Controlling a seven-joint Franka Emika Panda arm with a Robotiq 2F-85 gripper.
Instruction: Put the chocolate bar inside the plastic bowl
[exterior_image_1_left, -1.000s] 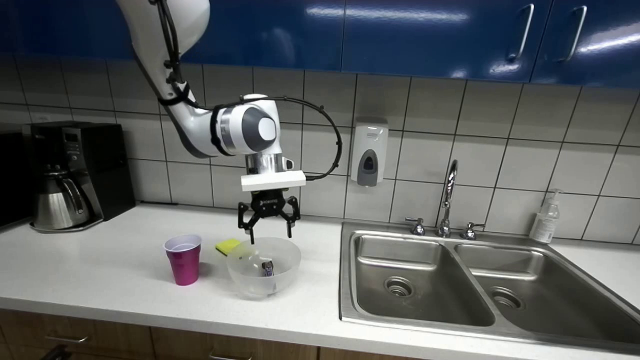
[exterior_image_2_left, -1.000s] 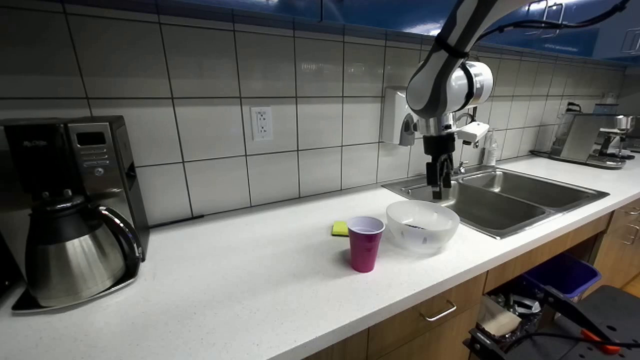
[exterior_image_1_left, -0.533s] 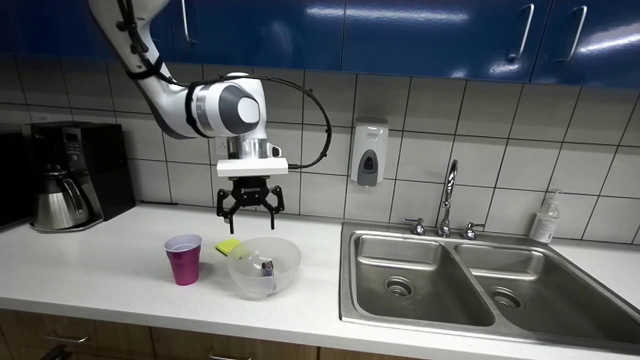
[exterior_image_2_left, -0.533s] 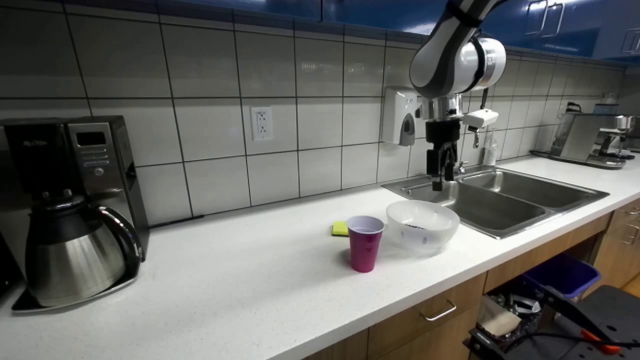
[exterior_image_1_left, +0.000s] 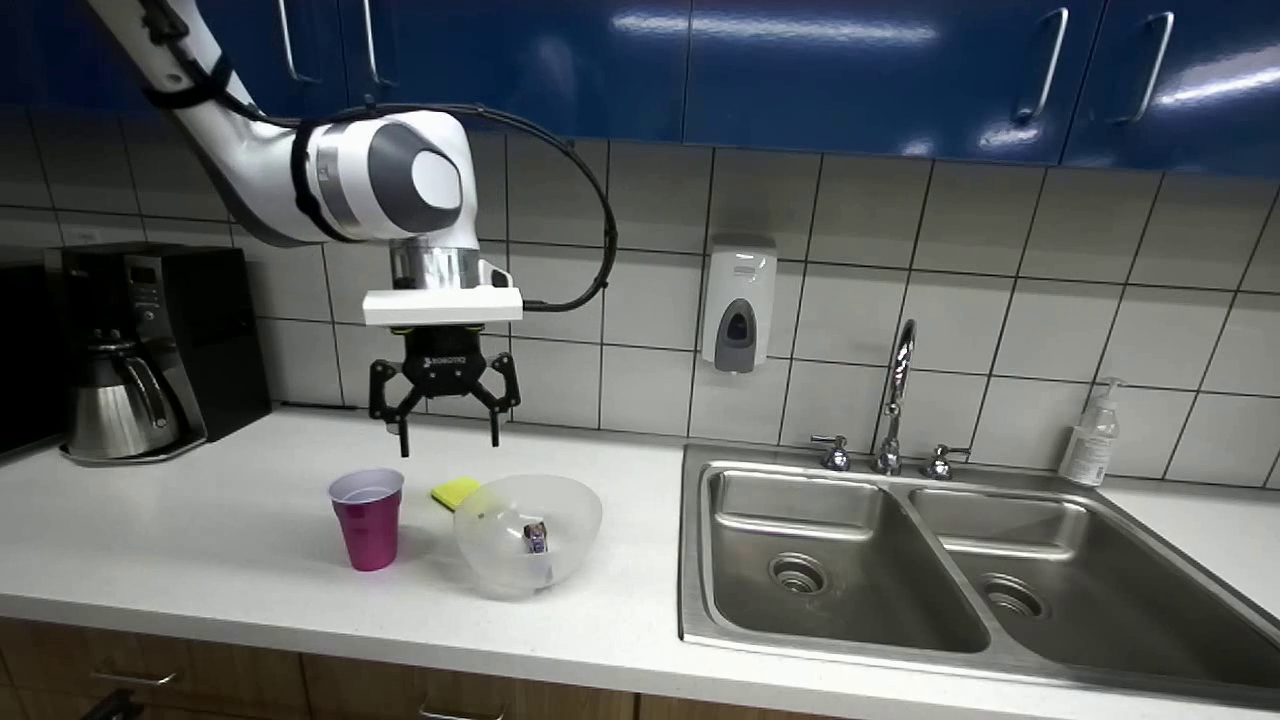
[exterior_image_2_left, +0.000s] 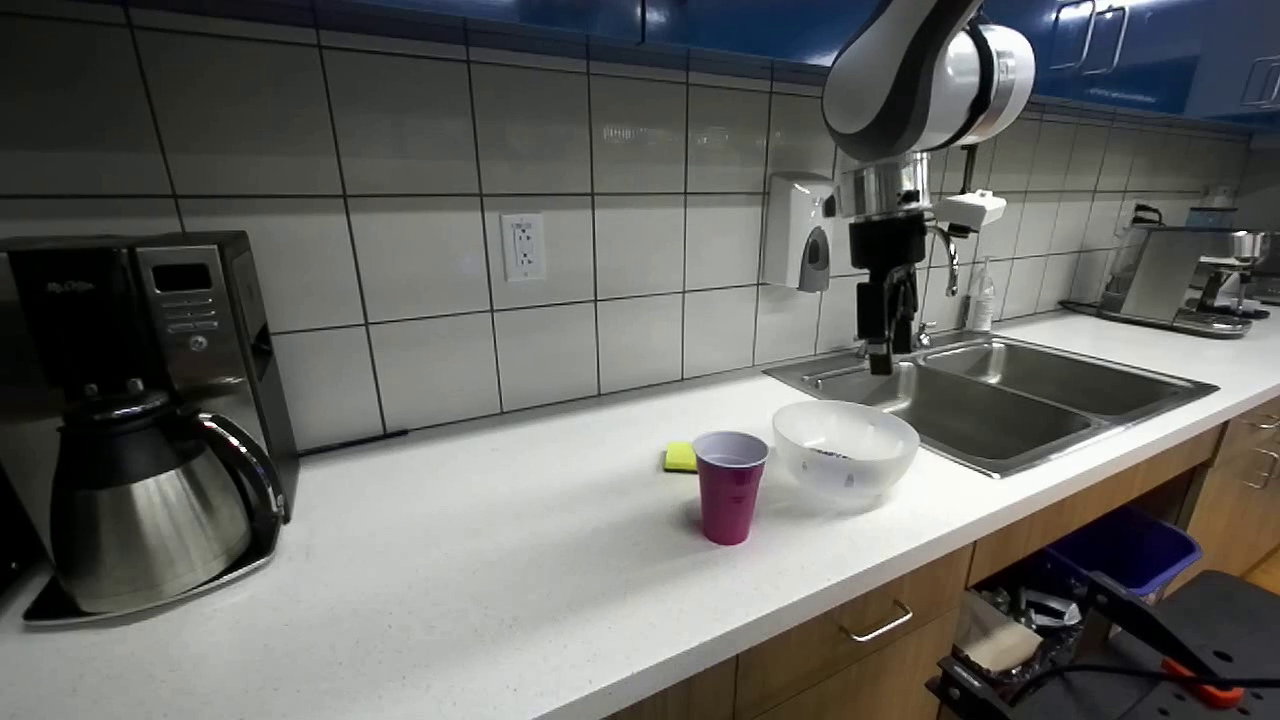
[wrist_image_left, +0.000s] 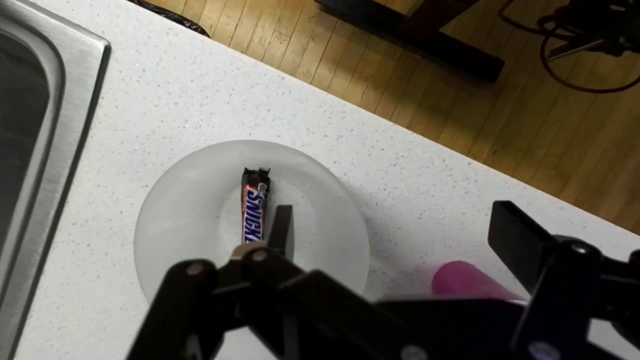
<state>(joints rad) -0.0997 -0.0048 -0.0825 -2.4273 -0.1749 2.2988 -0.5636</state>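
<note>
The arm (exterior_image_1_left: 340, 185) slopes in from the upper left in an exterior view, bends at the wrist and points the gripper (exterior_image_1_left: 450, 438) straight down, well above the bench (exterior_image_2_left: 480, 520). The gripper's jaws stand wide apart. The chocolate bar (wrist_image_left: 254, 205) lies inside the plastic bowl (wrist_image_left: 325, 215); in the wrist view, part of the gripper hides the bar's lower end.

The bench top is white and speckled, with a steel sink (exterior_image_1_left: 694, 560) set into it. Behind runs a wall of pale tiles (exterior_image_1_left: 640, 190), carrying a soap dispenser (exterior_image_1_left: 740, 300). Blue cabinets (exterior_image_1_left: 850, 90) hang above, wooden drawers (exterior_image_2_left: 800, 665) sit below, and the floor (wrist_image_left: 440, 112) is plank.

By count: one chocolate bar in one plastic bowl; one magenta cup (exterior_image_1_left: 370, 535), upright near the bowl; one yellow-green block (exterior_image_1_left: 456, 492), near both. The sink has two basins (exterior_image_1_left: 850, 600) and one faucet (exterior_image_1_left: 903, 365) with two handles (exterior_image_1_left: 940, 466). One black coffee maker (exterior_image_1_left: 205, 325) with one steel carafe (exterior_image_1_left: 115, 415) stands on the bench.
</note>
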